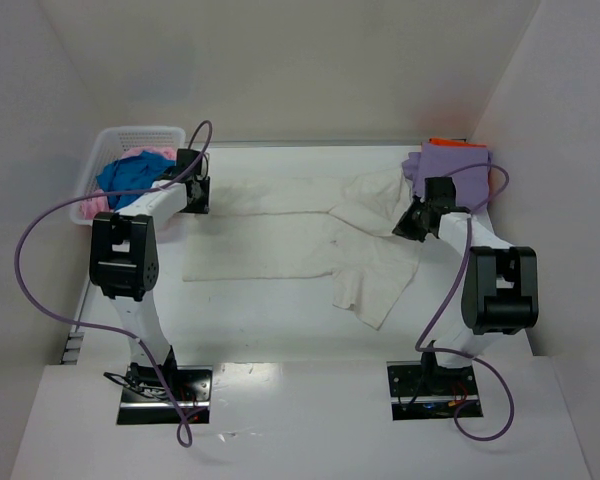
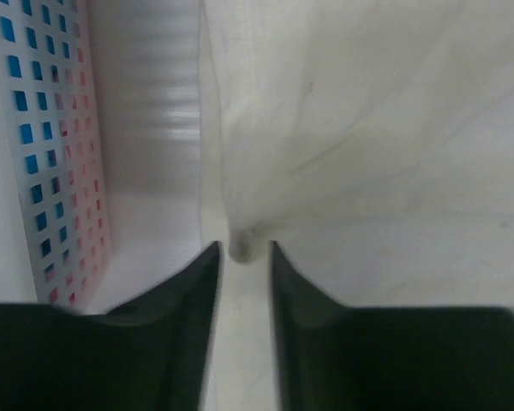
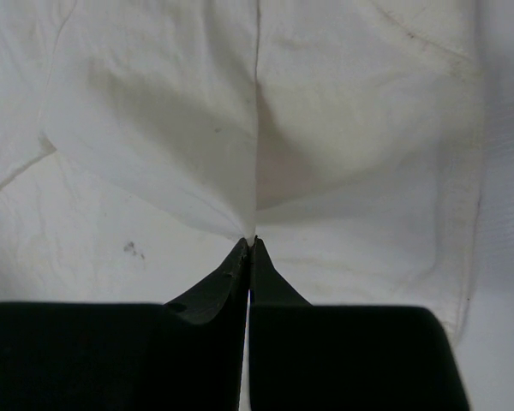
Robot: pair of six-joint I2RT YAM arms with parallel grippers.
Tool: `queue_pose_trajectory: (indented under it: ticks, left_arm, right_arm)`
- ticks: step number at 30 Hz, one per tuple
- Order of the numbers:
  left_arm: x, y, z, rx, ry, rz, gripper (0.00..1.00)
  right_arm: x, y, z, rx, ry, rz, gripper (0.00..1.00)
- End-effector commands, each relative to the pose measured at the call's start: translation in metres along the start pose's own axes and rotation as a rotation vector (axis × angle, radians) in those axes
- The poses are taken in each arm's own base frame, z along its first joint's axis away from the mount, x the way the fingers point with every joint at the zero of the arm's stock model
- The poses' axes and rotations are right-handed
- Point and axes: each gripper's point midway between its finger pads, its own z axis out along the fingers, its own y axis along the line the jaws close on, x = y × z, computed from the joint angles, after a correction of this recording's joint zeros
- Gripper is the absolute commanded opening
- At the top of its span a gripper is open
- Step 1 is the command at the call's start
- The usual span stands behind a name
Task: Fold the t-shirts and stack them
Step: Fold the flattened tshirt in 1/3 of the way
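Sitting at the far left, a white lattice basket [image 1: 100, 150] held a blue t-shirt [image 1: 130, 175] and a pink t-shirt [image 1: 92, 203]. Just beside it, the left gripper [image 2: 244, 248] was low at the left edge of a cream-white t-shirt [image 1: 280, 240] spread across the table [image 1: 280, 320], its jaws slightly parted with a bunched corner of cloth at their tips. Towards the right, the right gripper [image 3: 252, 241] was closed, pinching a fold of the same shirt. In the far right corner, a lavender t-shirt [image 1: 455, 160] lay on an orange t-shirt [image 1: 450, 142]
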Motion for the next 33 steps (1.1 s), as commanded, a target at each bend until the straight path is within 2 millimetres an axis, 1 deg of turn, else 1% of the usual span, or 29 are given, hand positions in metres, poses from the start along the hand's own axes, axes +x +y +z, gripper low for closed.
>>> queue_pose_trajectory:
  ticks: [1,2,3,4,5,6,7,9,10,11,13,14,15,16,18,19,20,21,22,23,24,25,26,28,29,30,31,32,33]
  left_arm:
    - [-0.029,0.009,-0.026,-0.03,-0.093,-0.04,0.52]
    - [-0.042,0.009,-0.029,-0.029,-0.127,-0.047,0.55]
    - [-0.042,0.007,-0.029,-0.015,-0.127,-0.046,0.57]
    - [-0.05,0.003,-0.024,-0.001,-0.133,-0.047,0.58]
    - [-0.048,0.0,-0.017,0.008,-0.114,-0.055,0.6]
    - [-0.054,-0.001,-0.016,0.009,-0.123,-0.066,0.6]
    - [-0.064,-0.005,-0.017,0.035,-0.141,-0.068,0.6]
    - [-0.069,-0.01,-0.009,0.045,-0.139,-0.087,0.6]
    - [-0.065,-0.012,-0.004,0.055,-0.127,-0.084,0.6]
    - [-0.07,-0.014,0.001,0.057,-0.135,-0.098,0.6]
    - [-0.077,-0.022,0.005,0.094,-0.148,-0.11,0.56]
    - [-0.077,-0.024,0.013,0.095,-0.147,-0.119,0.55]
    - [-0.086,-0.025,0.014,0.097,-0.162,-0.13,0.55]
    - [-0.088,-0.021,0.022,0.09,-0.152,-0.146,0.55]
    - [-0.085,-0.02,0.034,0.099,-0.135,-0.162,0.51]
    - [-0.085,-0.022,0.034,0.109,-0.134,-0.161,0.51]
    - [-0.081,-0.017,0.04,0.111,-0.119,-0.188,0.5]
    - [-0.084,-0.012,0.041,0.114,-0.128,-0.209,0.49]
    - [-0.08,-0.008,0.047,0.116,-0.122,-0.217,0.49]
    - [-0.08,-0.008,0.047,0.116,-0.122,-0.217,0.49]
    - [-0.075,-0.005,0.049,0.119,-0.112,-0.223,0.49]
    - [-0.072,-0.005,0.053,0.118,-0.103,-0.223,0.49]
    - [-0.075,-0.005,0.053,0.119,-0.112,-0.223,0.49]
    - [-0.07,-0.006,0.054,0.118,-0.103,-0.223,0.49]
    - [-0.067,-0.001,0.059,0.112,-0.093,-0.229,0.49]
    - [-0.067,-0.001,0.059,0.112,-0.093,-0.229,0.49]
    - [-0.063,-0.007,0.063,0.138,-0.079,-0.226,0.49]
    - [-0.059,-0.004,0.067,0.141,-0.069,-0.233,0.49]
    - [-0.062,-0.004,0.067,0.142,-0.078,-0.233,0.49]
  right_arm:
    - [-0.021,-0.011,-0.009,0.046,-0.054,0.003,0.0]
    - [-0.02,-0.01,-0.009,0.038,-0.049,0.003,0.0]
    - [-0.02,-0.01,-0.009,0.038,-0.049,0.003,0.0]
    - [-0.02,-0.01,-0.009,0.038,-0.049,0.003,0.0]
    - [-0.02,-0.01,-0.009,0.038,-0.049,0.003,0.0]
    - [-0.02,-0.01,-0.009,0.038,-0.049,-0.006,0.0]
    - [-0.018,-0.012,-0.007,0.043,-0.042,-0.005,0.0]
    - [-0.019,-0.013,-0.006,0.052,-0.047,-0.005,0.0]
    - [-0.017,-0.015,-0.007,0.059,-0.037,-0.012,0.0]
    - [-0.015,-0.017,-0.004,0.065,-0.028,-0.011,0.0]
    - [-0.015,-0.017,-0.004,0.065,-0.028,-0.011,0.0]
    - [-0.013,-0.019,-0.002,0.069,-0.02,-0.009,0.0]
    - [-0.013,-0.019,-0.002,0.069,-0.02,-0.009,0.0]
    - [-0.013,-0.019,-0.002,0.069,-0.02,-0.009,0.0]
    - [-0.011,-0.021,0.001,0.074,-0.012,-0.008,0.0]
    - [-0.011,-0.021,0.001,0.074,-0.012,-0.008,0.0]
    - [-0.011,-0.021,0.001,0.074,-0.012,-0.008,0.0]
    - [-0.011,-0.021,0.001,0.074,-0.012,-0.008,0.0]
    - [-0.011,-0.021,0.001,0.074,-0.012,-0.008,0.0]
    - [-0.009,-0.022,0.003,0.079,-0.005,-0.006,0.0]
    - [-0.008,-0.024,0.005,0.084,0.003,-0.005,0.0]
    - [-0.008,-0.024,0.005,0.084,0.003,-0.005,0.0]
    - [-0.008,-0.024,0.005,0.084,0.003,-0.005,0.0]
    - [-0.005,-0.024,0.007,0.081,0.016,-0.003,0.0]
    - [-0.005,-0.024,0.007,0.081,0.016,-0.003,0.0]
    - [-0.005,-0.024,0.007,0.081,0.016,-0.003,0.0]
    - [-0.005,-0.024,0.007,0.081,0.016,-0.003,0.0]
    - [-0.005,-0.024,0.007,0.081,0.016,-0.003,0.0]
    - [-0.005,-0.024,0.007,0.081,0.016,-0.003,0.0]
